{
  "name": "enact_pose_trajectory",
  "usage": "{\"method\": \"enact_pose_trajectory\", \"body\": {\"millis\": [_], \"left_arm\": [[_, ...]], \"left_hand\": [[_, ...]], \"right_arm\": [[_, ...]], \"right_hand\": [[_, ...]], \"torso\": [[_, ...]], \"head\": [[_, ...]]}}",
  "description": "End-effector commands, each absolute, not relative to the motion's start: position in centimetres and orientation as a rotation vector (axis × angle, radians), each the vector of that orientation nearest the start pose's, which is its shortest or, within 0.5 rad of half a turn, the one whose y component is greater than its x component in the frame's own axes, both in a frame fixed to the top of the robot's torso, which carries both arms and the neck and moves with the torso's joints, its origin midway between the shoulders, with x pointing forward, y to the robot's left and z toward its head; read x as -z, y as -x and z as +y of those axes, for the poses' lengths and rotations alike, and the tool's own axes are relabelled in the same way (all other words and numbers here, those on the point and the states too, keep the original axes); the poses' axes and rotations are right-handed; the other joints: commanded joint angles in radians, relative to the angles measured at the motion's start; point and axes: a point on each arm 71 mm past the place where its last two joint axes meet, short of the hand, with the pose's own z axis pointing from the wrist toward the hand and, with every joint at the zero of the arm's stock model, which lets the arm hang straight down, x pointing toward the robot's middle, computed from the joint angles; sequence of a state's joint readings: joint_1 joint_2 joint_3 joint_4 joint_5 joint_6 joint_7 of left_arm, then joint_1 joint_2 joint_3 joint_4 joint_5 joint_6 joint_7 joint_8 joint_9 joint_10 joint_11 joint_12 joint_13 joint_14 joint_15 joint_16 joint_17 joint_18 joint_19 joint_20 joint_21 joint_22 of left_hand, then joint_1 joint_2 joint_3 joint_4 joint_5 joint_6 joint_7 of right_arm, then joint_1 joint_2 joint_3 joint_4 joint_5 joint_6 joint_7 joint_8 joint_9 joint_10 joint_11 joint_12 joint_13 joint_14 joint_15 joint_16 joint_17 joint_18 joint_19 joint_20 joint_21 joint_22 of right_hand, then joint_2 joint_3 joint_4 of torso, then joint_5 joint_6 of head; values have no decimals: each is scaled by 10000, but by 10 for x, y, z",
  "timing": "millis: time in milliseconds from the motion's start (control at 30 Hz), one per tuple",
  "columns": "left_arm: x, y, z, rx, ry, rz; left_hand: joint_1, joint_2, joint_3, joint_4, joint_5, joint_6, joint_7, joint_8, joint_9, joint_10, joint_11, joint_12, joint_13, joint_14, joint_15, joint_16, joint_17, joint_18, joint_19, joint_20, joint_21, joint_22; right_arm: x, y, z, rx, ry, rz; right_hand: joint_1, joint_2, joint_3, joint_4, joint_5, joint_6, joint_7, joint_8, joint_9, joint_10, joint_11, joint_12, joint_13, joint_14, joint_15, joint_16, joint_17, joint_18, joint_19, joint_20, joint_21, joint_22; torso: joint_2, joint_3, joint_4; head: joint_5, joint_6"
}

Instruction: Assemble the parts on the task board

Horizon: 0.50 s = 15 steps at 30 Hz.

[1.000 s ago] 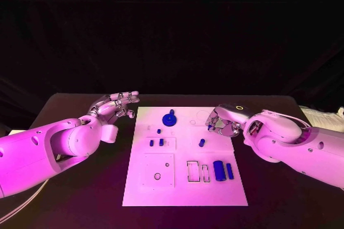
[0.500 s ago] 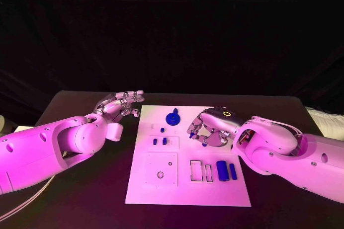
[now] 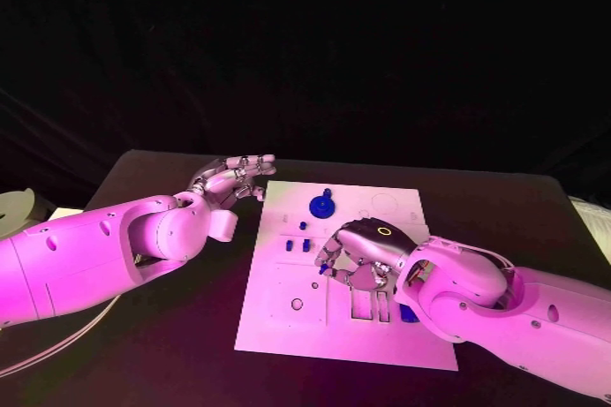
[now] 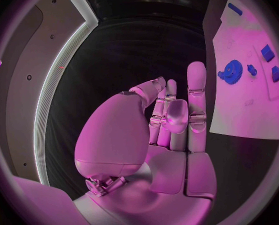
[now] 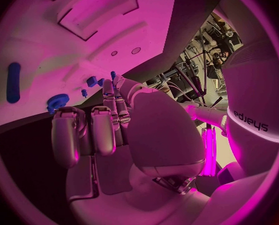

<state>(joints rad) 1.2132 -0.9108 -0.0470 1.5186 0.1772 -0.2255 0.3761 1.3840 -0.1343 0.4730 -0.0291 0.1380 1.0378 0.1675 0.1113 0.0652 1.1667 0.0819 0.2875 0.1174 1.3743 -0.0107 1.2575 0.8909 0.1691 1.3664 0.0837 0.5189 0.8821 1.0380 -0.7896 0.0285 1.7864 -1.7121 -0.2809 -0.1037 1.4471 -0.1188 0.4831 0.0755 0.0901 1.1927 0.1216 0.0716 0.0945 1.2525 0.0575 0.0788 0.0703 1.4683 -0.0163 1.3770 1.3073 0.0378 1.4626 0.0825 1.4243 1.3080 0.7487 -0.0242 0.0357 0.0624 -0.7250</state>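
The white task board (image 3: 287, 327) lies in the middle of the table. On it are a blue gear (image 3: 325, 204), small blue pegs (image 3: 297, 245) below the gear, and a blue cylinder (image 3: 405, 314) partly behind my right arm. My right hand (image 3: 360, 252) hovers over the board's middle with fingers curled down, and it pinches a small blue part (image 3: 321, 270) at its fingertips. My left hand (image 3: 236, 176) is off the board by its far left corner, fingers straight and holding nothing. The left wrist view shows the left hand (image 4: 171, 120), the gear (image 4: 232, 71) and the board (image 4: 239, 110).
Rectangular recesses (image 3: 369, 308) sit in the board's near part, beside the cylinder. A pale round object (image 3: 19, 204) lies at the table's left edge. Bare black table (image 3: 166, 336) runs along the board's left side.
The camera has shifted. My right hand has moved from the board's far right edge to over its middle, carrying the small blue part. The left hand keeps its place by the corner.
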Motion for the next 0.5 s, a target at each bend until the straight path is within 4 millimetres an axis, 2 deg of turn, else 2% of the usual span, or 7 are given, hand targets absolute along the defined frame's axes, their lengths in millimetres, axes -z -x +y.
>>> {"method": "enact_pose_trajectory", "body": {"millis": [33,167,333,500], "left_arm": [[178,-490,241,16220,13181,13717],[178,-490,239,16276,13170,13752],[178,-489,238,16304,13165,13773],[177,-489,237,16325,13161,13785]], "left_hand": [[-40,92,-1,-48,25,-78,11,-46,1,-56,4,56,22,-52,53,11,-19,71,-43,36,-64,-15],[-40,92,-1,-48,25,-78,11,-46,1,-56,4,56,22,-52,53,11,-19,71,-43,36,-64,-15],[-40,92,-1,-48,25,-78,11,-46,1,-56,4,56,22,-52,53,11,-19,71,-43,36,-64,-15],[-40,92,-1,-48,25,-78,11,-46,1,-56,4,56,22,-52,53,11,-19,71,-43,36,-64,-15]], "right_arm": [[204,-394,-93,-9102,5117,16057],[212,-394,-90,-9146,5138,16245],[218,-395,-88,-9077,5192,16436],[222,-397,-88,-8967,5271,16568]], "right_hand": [[-103,19,50,-10,59,26,21,-6,17,19,20,-64,-3,581,-48,38,98,115,82,-10,58,677],[-104,19,56,-19,64,22,25,-9,17,15,24,-68,-4,581,-47,41,101,116,81,-9,56,675],[-105,20,61,-26,68,19,28,-11,17,13,26,-70,-5,582,-45,43,103,116,80,-9,55,673],[-107,20,62,-29,70,18,30,-12,17,12,27,-72,-6,583,-44,46,106,116,80,-8,55,673]], "torso": [[5,0,-11],[7,-17,6],[0,1,-11],[5,3,-16]], "head": [[90,-58],[91,-109],[122,-148],[132,-174]]}}
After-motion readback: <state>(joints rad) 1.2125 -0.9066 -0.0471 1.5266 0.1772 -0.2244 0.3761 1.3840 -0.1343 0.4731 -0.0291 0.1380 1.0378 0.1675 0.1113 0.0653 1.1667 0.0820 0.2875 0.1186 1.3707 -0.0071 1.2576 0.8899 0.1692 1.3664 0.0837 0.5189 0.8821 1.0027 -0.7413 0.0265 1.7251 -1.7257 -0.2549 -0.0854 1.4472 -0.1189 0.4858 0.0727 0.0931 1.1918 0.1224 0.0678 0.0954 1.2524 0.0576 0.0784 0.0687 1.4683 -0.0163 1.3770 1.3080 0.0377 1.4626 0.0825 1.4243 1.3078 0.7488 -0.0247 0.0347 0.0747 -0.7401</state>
